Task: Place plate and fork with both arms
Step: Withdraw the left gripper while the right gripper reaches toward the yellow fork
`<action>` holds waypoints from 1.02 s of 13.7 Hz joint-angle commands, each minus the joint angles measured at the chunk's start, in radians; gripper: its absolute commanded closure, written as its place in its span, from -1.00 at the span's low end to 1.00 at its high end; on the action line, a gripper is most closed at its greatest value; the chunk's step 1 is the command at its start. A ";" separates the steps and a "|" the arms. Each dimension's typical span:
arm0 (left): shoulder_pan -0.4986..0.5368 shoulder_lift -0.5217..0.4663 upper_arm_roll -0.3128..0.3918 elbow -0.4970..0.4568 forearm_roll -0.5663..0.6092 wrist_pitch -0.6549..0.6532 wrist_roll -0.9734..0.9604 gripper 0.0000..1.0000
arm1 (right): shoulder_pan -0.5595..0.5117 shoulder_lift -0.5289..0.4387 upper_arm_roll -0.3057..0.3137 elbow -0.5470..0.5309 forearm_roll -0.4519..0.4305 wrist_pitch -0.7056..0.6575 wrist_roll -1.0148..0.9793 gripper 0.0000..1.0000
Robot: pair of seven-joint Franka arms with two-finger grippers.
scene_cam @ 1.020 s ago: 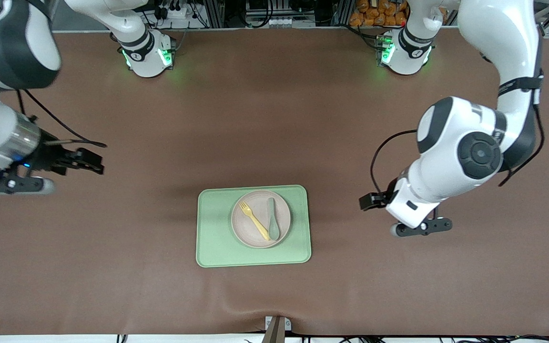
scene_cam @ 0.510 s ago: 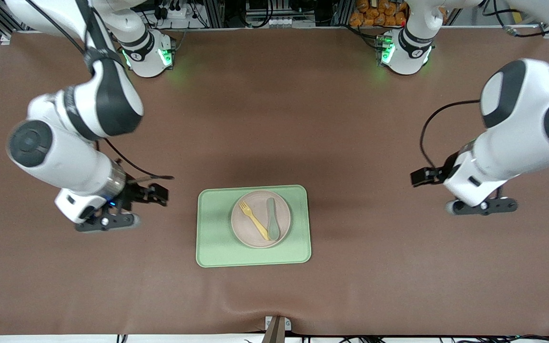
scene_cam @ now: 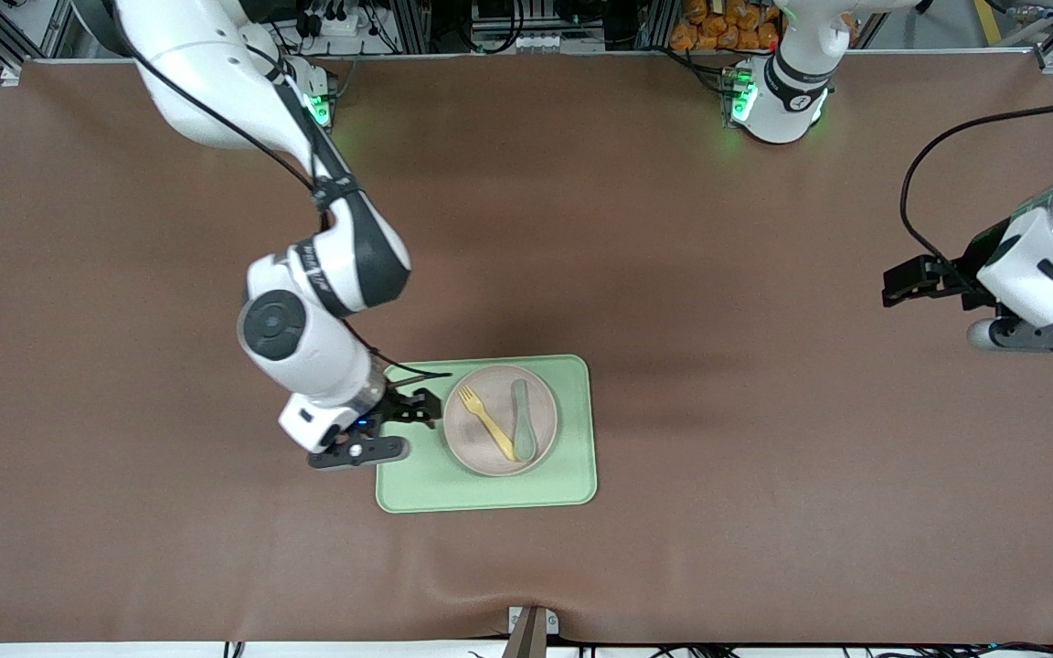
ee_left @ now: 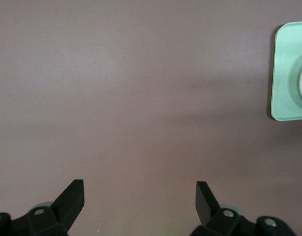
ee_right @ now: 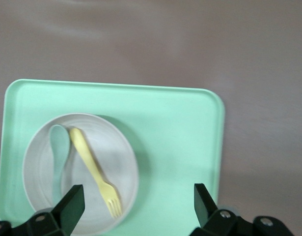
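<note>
The off-white plate (scene_cam: pixel 500 452) sits on a light-green tray (scene_cam: pixel 417 480). The pale-yellow fork (scene_cam: pixel 487 422) lies on the plate beside a grey-green spoon (scene_cam: pixel 523 419). My right gripper (scene_cam: pixel 357 450) hangs open and empty over the tray's edge toward the right arm's end. In the right wrist view the open gripper (ee_right: pixel 138 191) is over the tray (ee_right: pixel 180 128), beside the plate (ee_right: pixel 111 162), with the fork (ee_right: pixel 94 172) and the spoon (ee_right: pixel 57 147) in sight. My left gripper (scene_cam: pixel 1038 334) is open and empty over bare table at the left arm's end (ee_left: pixel 140 186).
The brown mat (scene_cam: pixel 673 548) covers the whole table. The left wrist view shows a corner of the tray (ee_left: pixel 288 73) far off. A metal clamp (scene_cam: pixel 531 626) sits at the table edge nearest the front camera.
My right arm has swept from its end of the table in to the tray's edge. My left arm has drawn back from near the tray toward its own end of the table.
</note>
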 commanded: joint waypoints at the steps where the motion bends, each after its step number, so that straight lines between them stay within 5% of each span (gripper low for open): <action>1: 0.009 -0.057 -0.003 -0.035 0.017 -0.022 0.039 -1.00 | 0.045 0.119 -0.012 0.144 0.011 0.011 0.009 -0.73; 5: -0.119 -0.119 0.166 -0.038 0.017 -0.109 0.102 -1.00 | 0.096 0.197 -0.016 0.145 -0.033 0.146 0.008 -0.37; 14: -0.110 -0.198 0.163 -0.029 0.017 -0.181 0.045 -1.00 | 0.119 0.226 -0.015 0.100 -0.120 0.171 0.041 0.03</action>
